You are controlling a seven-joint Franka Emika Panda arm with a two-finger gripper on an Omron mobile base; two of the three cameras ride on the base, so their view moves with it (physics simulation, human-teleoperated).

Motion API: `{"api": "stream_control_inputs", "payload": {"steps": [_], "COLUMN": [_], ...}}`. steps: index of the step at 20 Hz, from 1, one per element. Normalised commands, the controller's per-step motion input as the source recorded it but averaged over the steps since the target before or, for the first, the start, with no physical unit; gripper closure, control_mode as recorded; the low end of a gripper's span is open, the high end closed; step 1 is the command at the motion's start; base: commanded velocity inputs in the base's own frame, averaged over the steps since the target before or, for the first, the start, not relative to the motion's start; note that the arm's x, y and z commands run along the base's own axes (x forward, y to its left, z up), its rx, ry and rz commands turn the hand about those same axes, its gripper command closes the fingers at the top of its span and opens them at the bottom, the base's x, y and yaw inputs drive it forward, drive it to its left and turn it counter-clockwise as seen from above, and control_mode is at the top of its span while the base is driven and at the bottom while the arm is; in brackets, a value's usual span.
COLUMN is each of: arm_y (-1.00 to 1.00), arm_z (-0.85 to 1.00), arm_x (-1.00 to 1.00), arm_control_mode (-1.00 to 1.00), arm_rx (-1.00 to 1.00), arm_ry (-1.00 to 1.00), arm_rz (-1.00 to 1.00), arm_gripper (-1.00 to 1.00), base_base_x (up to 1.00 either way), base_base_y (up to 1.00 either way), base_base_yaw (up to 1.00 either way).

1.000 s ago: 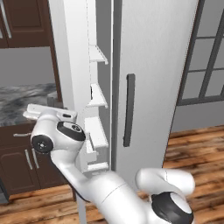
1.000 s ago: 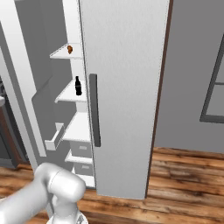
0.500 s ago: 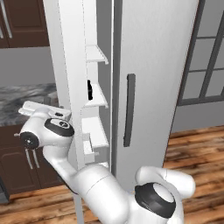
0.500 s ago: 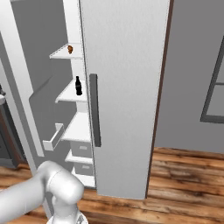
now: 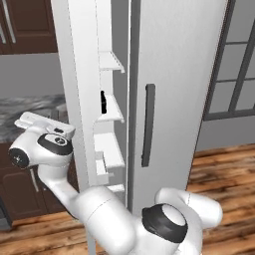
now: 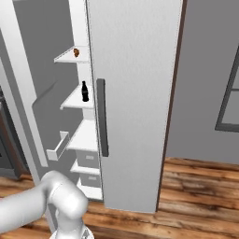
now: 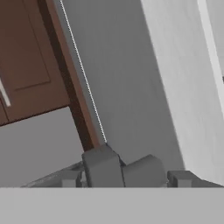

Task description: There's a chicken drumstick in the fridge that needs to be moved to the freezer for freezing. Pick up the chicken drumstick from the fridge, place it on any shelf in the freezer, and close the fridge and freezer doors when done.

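Low down, the two-finger pincer [image 7: 125, 176] faces a flat grey panel; its grey tips stand at the bottom edge of the hand view, and I cannot tell whether the jaws are wide, narrow or closed on anything. To the pincer's left in that view run a brown strip and a dark brown wooden cabinet front [image 7: 26, 57]. In the left base view the white arm's wrist [image 5: 42, 149] hangs beside the outer face of the tall white open freezer door [image 5: 72, 99], with the pincer end toward that panel. The small brown-orange chicken drumstick [image 6: 76, 52] lies well apart from the pincer, on the far side of that door and much higher, on the top short white shelf [image 6: 65, 57] of the narrow grey freezer compartment [image 6: 51, 107]. One shelf lower stands a small dark bottle [image 6: 85, 91], also above the pincer. Farther from the pincer, beyond the freezer, the wide white fridge door [image 6: 135, 93] is shut, its dark vertical bar handle [image 6: 102, 117] next to the freezer opening. White drawers [image 6: 87, 161] sit under the lowest freezer shelf.
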Motion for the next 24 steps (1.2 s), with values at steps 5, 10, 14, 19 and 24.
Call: {"api": "stream_control_inputs", "payload": {"steps": [5, 10, 14, 19, 24], "arm_y": [-1.00, -1.00, -1.00, -1.00, -1.00], "arm_z": [0.00, 0.00, 0.00, 0.06, 0.03], "arm_x": [0.58, 0.28, 0.22, 0.05, 0.14], "arm_control_mode": [-1.00, -1.00, -1.00, -1.00, -1.00], "arm_rx": [0.16, 0.18, 0.18, 0.15, 0.15], "arm_ry": [0.00, 0.00, 0.06, 0.18, 0.21], "arm_rz": [-0.13, -0.13, -0.15, -0.14, -0.13], "arm_gripper": [-1.00, -1.00, -1.00, -1.00, -1.00], "base_base_x": [0.00, 0.00, 0.00, 0.00, 0.00], "base_base_y": [0.00, 0.00, 0.00, 0.00, 0.00], "base_base_yaw": [0.00, 0.00, 0.00, 0.00, 0.00]}}
